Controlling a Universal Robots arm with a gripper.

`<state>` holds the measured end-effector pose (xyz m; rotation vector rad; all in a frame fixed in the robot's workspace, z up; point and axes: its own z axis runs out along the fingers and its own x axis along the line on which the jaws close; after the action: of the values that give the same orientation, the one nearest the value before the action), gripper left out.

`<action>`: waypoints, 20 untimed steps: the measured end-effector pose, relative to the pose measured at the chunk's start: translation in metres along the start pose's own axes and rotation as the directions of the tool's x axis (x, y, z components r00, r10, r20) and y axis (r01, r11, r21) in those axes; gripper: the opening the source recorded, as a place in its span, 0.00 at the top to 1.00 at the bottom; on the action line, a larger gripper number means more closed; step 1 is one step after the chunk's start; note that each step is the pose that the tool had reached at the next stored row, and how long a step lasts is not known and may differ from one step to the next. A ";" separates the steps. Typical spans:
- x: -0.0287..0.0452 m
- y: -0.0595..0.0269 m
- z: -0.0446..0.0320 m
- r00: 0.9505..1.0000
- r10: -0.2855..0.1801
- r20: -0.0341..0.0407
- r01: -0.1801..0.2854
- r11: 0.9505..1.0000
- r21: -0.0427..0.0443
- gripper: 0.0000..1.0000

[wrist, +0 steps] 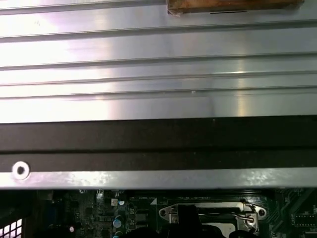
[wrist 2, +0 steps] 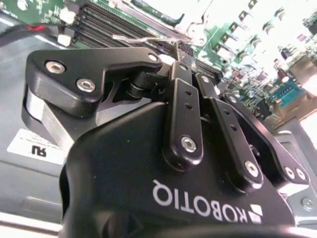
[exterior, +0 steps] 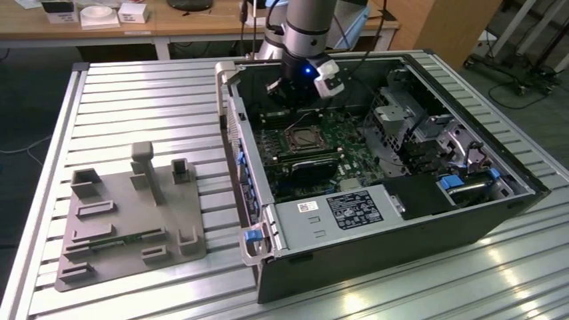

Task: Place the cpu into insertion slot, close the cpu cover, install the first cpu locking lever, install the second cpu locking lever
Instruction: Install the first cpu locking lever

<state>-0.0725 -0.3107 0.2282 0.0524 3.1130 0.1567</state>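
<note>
In the exterior view my gripper (exterior: 286, 100) reaches down into the open computer case (exterior: 266, 280), just beyond the far edge of the insertion slot (exterior: 307, 138). The slot is a square socket with a silvery rim on the green board. The cpu cover (exterior: 308, 131) seems to lie flat on it; I cannot make out the cpu. In the second wrist view the black fingers (wrist 2: 184, 94) stand close together, and a thin locking lever (wrist 2: 143, 38) runs right past their tips. Whether the fingers hold the lever I cannot tell. The first wrist view has the slot (wrist: 208, 212) and a wire lever (wrist: 247, 215).
The case stands on a slatted aluminium table (exterior: 142, 100). A grey fixture (exterior: 124, 220) with several holders sits at the exterior view's left. Inside the case are memory slots (wrist 2: 114, 25), a drive cage (exterior: 404, 120) and a labelled power supply (exterior: 351, 210). The case wall (wrist: 158, 144) rises close by.
</note>
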 end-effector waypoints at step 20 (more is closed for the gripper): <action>0.0064 -0.0242 0.0127 1.000 -0.023 -0.007 0.021 0.990 -0.138 0.90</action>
<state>-0.0793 -0.3333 0.2130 0.0148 3.1000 0.3716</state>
